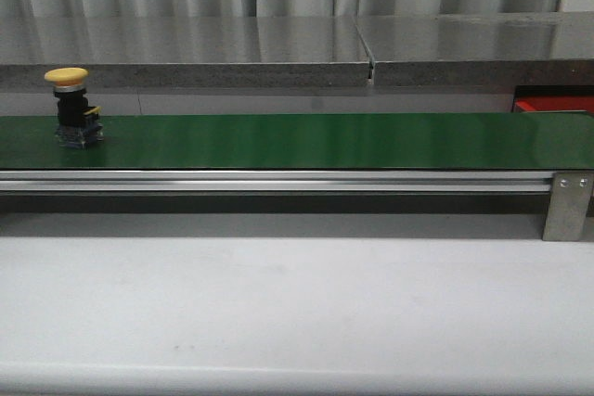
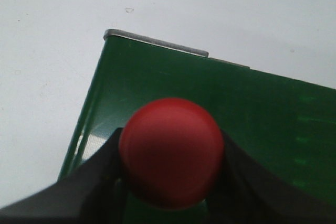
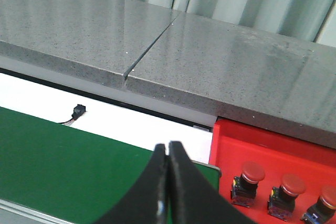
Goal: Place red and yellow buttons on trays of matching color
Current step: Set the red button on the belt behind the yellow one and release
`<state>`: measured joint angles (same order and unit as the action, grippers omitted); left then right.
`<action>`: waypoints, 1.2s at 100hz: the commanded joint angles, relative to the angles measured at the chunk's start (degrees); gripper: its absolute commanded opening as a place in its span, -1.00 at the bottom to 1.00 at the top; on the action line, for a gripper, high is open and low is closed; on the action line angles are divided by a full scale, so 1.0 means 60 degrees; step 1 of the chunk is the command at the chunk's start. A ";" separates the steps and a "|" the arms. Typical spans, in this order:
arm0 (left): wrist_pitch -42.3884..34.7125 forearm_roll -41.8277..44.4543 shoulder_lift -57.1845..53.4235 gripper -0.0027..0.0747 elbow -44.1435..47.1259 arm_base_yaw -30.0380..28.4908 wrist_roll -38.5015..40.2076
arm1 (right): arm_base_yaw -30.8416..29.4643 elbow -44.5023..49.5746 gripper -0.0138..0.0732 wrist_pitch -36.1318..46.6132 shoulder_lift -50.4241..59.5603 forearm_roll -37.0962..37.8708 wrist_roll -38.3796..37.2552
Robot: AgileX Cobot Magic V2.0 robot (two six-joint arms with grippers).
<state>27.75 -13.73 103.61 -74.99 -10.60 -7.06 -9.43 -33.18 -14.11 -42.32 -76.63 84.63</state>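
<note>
Belt, long, green and flat, is seen in the front view running across the whole width above a pale table top. A yellow mushroom-capped push button on a black body stands upright near the belt's left end, presumably carried there for sorting. A slice of the bright red, flat, straight-edged tray is visible just behind the belt's right end; no yellow tray is seen. Neither arm appears in this view, and the belt between button and tray lies open.

In the left wrist view, a round red button cap is gripped between the dark fingers of the left gripper, which press on both of its sides. It is held over a corner of the green belt, whose metal end lip and side edge lie close by, with white surface beyond.

In the right wrist view, the right gripper is seen with its black fingers pressed together and nothing between them, poised over the belt's end. Just beside it the red tray is shown holding three red-capped buttons in a row, so matching sorting is judged partly done. A grey stone ledge overhangs the tray's far side, limiting room above it.
</note>
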 commanded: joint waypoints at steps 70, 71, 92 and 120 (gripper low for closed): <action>-0.0761 0.0020 -0.0656 0.80 -0.0206 0.0530 0.0015 | 0.0006 -0.0256 -0.82 0.0186 0.0054 -0.0211 -0.0017; -0.0787 0.0019 -0.0731 0.80 -0.0206 0.0555 0.0015 | 0.0006 -0.0256 -0.82 0.0186 0.0054 -0.0211 -0.0017; -0.1025 0.0019 -0.1765 0.80 -0.0206 0.0653 0.0015 | 0.0006 -0.0256 -0.82 0.0186 0.0054 -0.0211 -0.0017; -0.0763 0.0022 -0.3711 0.80 0.0223 0.0666 0.0015 | 0.0006 -0.0256 -0.82 0.0186 0.0054 -0.0211 -0.0017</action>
<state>25.59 -13.12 86.99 -73.62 -7.09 -7.06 -9.43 -33.18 -14.11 -42.32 -76.63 84.63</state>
